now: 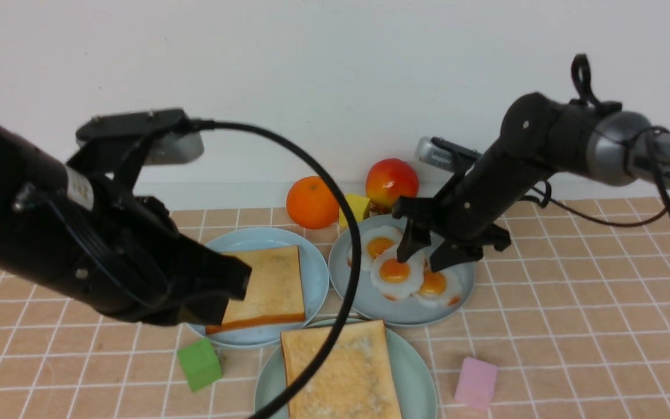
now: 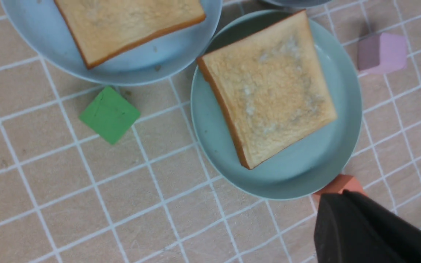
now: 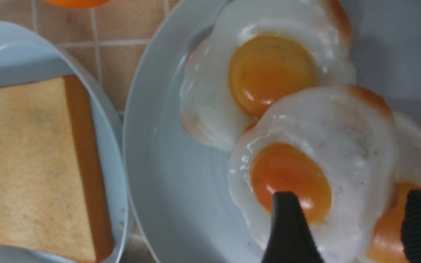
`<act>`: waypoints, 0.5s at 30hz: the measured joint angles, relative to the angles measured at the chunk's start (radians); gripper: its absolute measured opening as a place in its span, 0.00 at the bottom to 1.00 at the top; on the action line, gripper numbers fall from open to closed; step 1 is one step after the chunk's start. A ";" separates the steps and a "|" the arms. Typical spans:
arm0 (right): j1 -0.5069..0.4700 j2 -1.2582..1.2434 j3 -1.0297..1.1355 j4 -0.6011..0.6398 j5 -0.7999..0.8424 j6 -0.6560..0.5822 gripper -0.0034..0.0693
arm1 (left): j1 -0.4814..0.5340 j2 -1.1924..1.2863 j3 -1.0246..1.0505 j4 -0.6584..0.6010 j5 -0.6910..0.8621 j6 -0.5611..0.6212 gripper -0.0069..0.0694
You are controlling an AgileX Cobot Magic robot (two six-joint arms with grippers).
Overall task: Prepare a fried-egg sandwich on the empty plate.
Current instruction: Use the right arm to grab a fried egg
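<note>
The empty plate [image 1: 416, 372], round and mint-green [image 2: 305, 175], now carries one toast slice [image 1: 341, 372] [image 2: 272, 102]. A second toast slice [image 1: 268, 285] [image 2: 126, 22] [image 3: 27, 164] lies on the light-blue plate [image 1: 314, 262]. Three fried eggs overlap on the grey-blue plate [image 1: 370, 308] [image 3: 159, 164]. My right gripper [image 1: 421, 261] [image 3: 353, 204] is open just above the middle fried egg [image 1: 396, 273] [image 3: 316, 164], one finger over its yolk, the other past its edge. My left gripper [image 1: 236, 285] [image 2: 336, 195] is shut and holds nothing, hovering beside the mint-green plate.
An orange [image 1: 312, 202], an apple [image 1: 391, 181] and a yellow block [image 1: 358, 206] sit by the back wall. A green block [image 1: 199, 364] [image 2: 110, 114] and a pink block [image 1: 476, 381] [image 2: 382, 53] flank the mint-green plate. A salmon block [image 2: 342, 184] lies under my left fingertips.
</note>
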 joint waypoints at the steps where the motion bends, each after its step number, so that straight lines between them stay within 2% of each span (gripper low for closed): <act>1: 0.000 0.006 0.000 0.005 -0.005 -0.001 0.59 | 0.000 0.000 0.004 -0.003 -0.003 0.000 0.07; 7: -0.001 0.011 -0.002 0.019 -0.005 -0.005 0.43 | 0.000 0.000 0.004 -0.010 -0.013 0.000 0.07; 12: -0.004 0.002 -0.002 0.010 0.009 -0.005 0.12 | 0.000 0.000 0.004 -0.010 -0.021 0.000 0.07; 15: -0.016 -0.025 -0.002 0.010 0.032 -0.008 0.03 | 0.000 0.000 0.005 -0.010 -0.040 0.000 0.07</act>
